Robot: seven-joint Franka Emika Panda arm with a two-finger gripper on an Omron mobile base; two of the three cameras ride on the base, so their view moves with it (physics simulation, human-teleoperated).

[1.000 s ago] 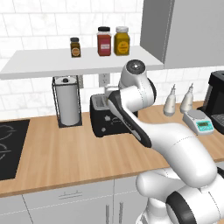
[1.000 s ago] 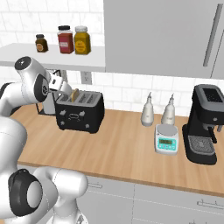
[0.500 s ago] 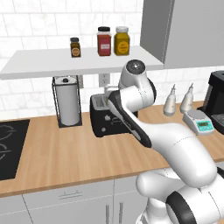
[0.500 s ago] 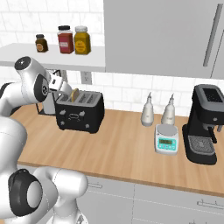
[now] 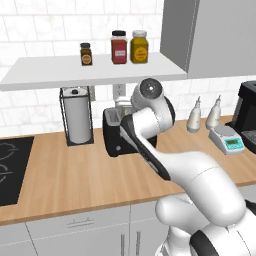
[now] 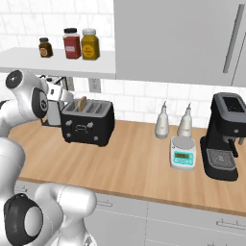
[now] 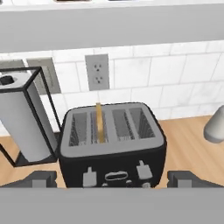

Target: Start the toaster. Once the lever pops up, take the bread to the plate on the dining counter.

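Hand view looks down on the black toaster (image 7: 112, 148), with the bread (image 7: 99, 122) standing upright in its second slot from the left. Both fingertips (image 7: 41, 178) sit wide apart on either side of the toaster's near face, holding nothing. A paper towel roll (image 7: 24, 127) stands just left; the object at right is perhaps a bottle (image 7: 215, 124).

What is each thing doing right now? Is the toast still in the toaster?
toaster: upright on the counter, levers not pushed down.
bread: standing in a slot, top poking out.
gripper: fingers wide open, holding nothing, hovering in front of the toaster.
paper towel roll: upright in its holder.
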